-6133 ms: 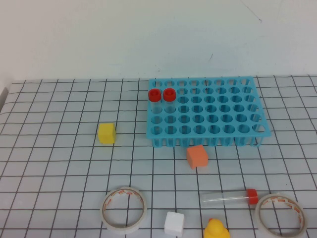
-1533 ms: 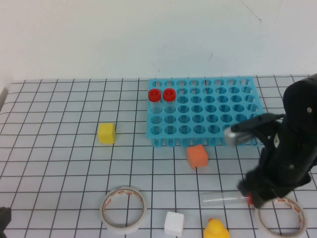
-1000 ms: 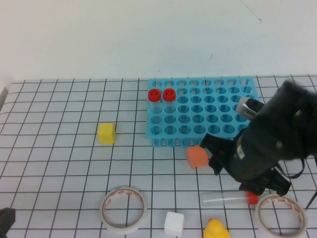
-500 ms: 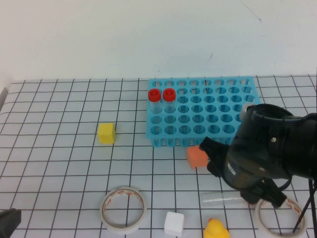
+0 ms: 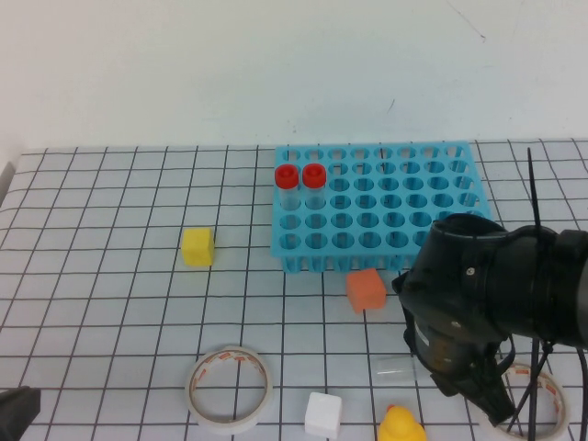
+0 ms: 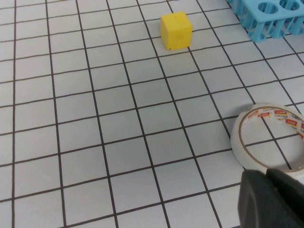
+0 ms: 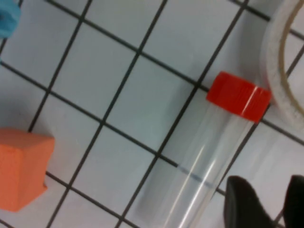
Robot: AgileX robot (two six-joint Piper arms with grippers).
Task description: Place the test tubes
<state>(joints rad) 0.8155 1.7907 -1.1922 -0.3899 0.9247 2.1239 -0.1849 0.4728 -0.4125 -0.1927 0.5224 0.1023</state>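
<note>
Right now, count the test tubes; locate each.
3. First tube and second tube stand side by side in the blue rack; third tube lies on the table by the right gripper. Left gripper: table's near-left corner.

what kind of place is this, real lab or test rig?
Probably a robot test bench: gridded table, blue tube rack, stray yellow cube. Right gripper hangs over the lying test tube; left gripper sits by a tape roll, front left.

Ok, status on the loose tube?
Left pincer shut, parked by left tape. Right pincer open, low beside tube, nothing gripped. Tube flat on table, cap next to right tape.
</note>
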